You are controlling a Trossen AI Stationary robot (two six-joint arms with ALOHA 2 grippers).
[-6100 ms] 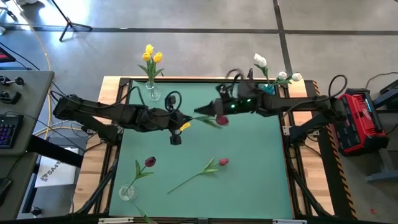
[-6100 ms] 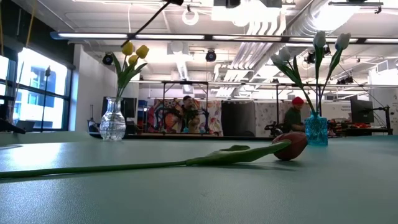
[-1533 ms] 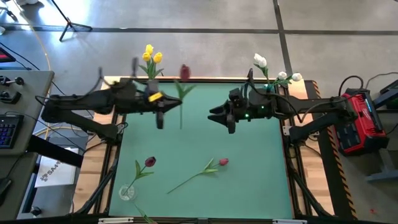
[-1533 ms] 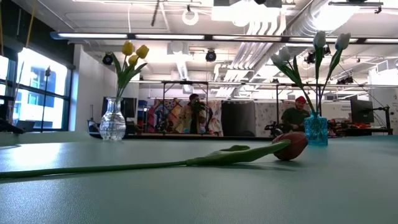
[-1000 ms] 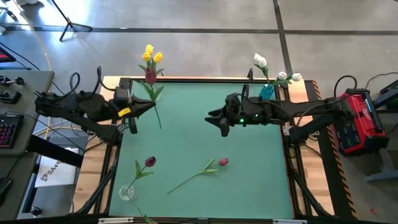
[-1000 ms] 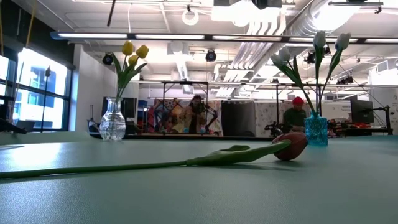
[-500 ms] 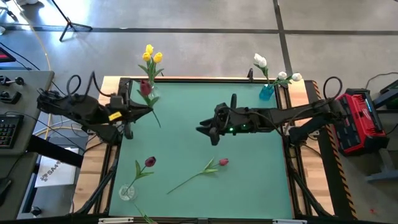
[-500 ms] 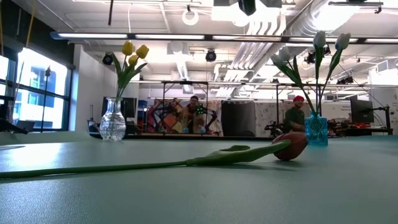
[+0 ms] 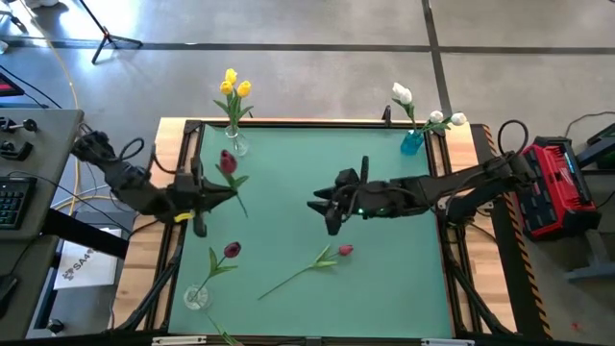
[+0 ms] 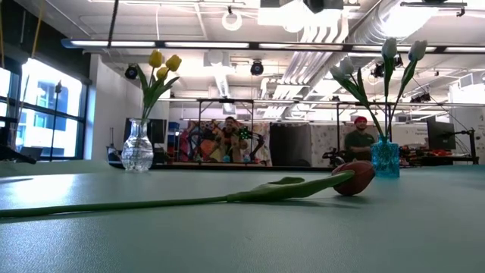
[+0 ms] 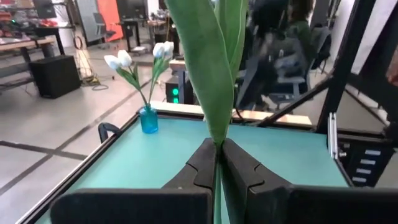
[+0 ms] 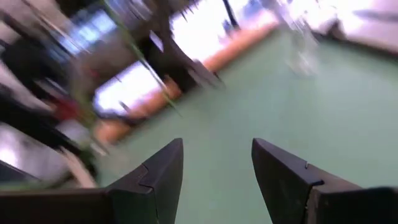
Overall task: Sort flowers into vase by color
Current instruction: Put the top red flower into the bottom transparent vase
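- We see the left gripper (image 9: 199, 196) at the table's left edge, its jaws pinched on the stem of a dark red tulip (image 9: 228, 161); the left wrist view shows the stem and a broad leaf (image 11: 205, 68) rising from between the pressed fingers (image 11: 202, 165).
- That held tulip's head sits over the far-left part of the green mat (image 9: 384, 279), just near of the clear vase (image 9: 235, 144) that holds the yellow tulips (image 9: 233, 85).
- The right gripper (image 9: 320, 205) hovers over the mat's middle with its jaws spread and nothing between them; its wrist view is smeared, so we can only say it seems to face the mat's left side.
- Two more dark red tulips are on the near half: one (image 9: 227, 252) upright near the left edge, the other (image 9: 343, 250) lying flat near the centre, its long stem running toward the near left.
- A second clear vase (image 9: 196, 297) stands at the near-left corner, holding the upright tulip's stem.
- A blue vase (image 9: 412, 141) with white tulips (image 9: 423, 108) stands at the far-right corner.
- The mat's right half lies open, as does the stretch between the two grippers.
- A wooden rim (image 9: 461, 240) frames the mat; beyond it lies grey concrete floor (image 9: 317, 67).
- In the low view, a wide workshop with ceiling ducts opens behind the table, and a person (image 10: 358, 136) stands far off beside the blue vase.
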